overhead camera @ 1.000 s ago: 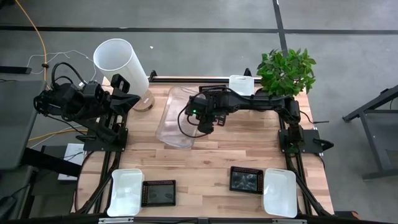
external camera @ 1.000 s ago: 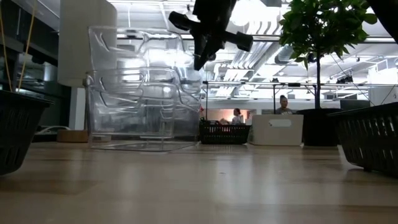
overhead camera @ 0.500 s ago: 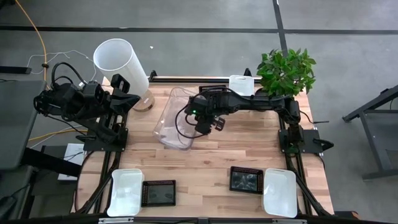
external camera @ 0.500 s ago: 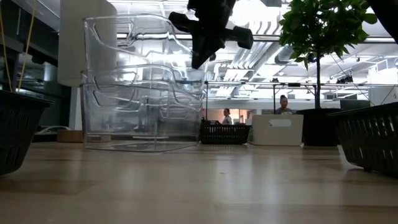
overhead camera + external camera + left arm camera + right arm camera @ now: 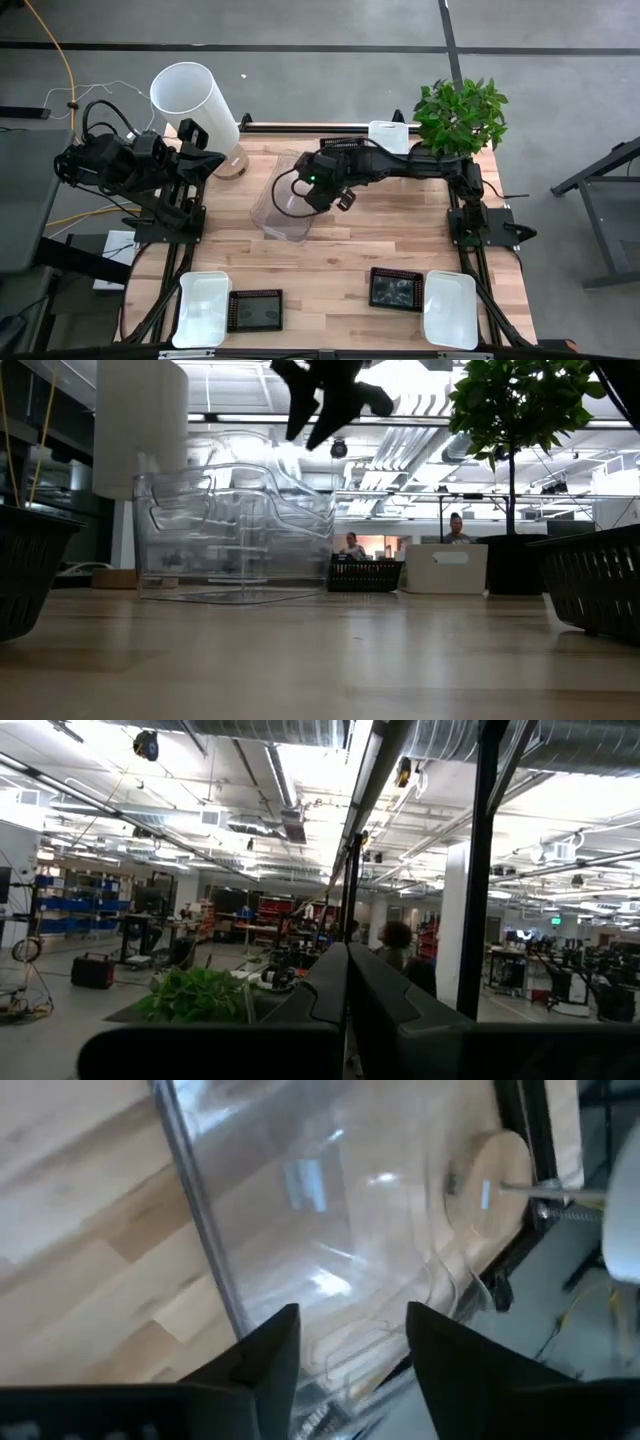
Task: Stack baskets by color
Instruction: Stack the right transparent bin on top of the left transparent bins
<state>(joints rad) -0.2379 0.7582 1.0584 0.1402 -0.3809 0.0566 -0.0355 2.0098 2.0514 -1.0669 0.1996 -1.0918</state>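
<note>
Two clear baskets [image 5: 283,200] stand nested on the table's far middle, the lower one's bottom on the wood; the low view shows them as one see-through stack [image 5: 235,530]. My right gripper [image 5: 312,192] hangs open just above the stack's right rim [image 5: 205,1240], and in the low view [image 5: 325,415] it is clear of the stack's top. Its two fingers [image 5: 265,1360] touch nothing. My left gripper [image 5: 218,155] waits shut at the table's far left, raised and pointing across the room [image 5: 347,982].
White baskets [image 5: 203,308] [image 5: 449,308] and black baskets [image 5: 255,310] [image 5: 396,288] lie along the near edge. Another white basket [image 5: 388,135] and a black one [image 5: 362,573] sit at the far edge. A tall white cylinder [image 5: 195,100] stands far left, a potted plant [image 5: 460,115] far right.
My right gripper has set the tilted clear basket upright over the other one, opened and let go. The basket has sunk down into the lower one, so the stack stands shorter. The gripper has risen and rolled about its own axis.
</note>
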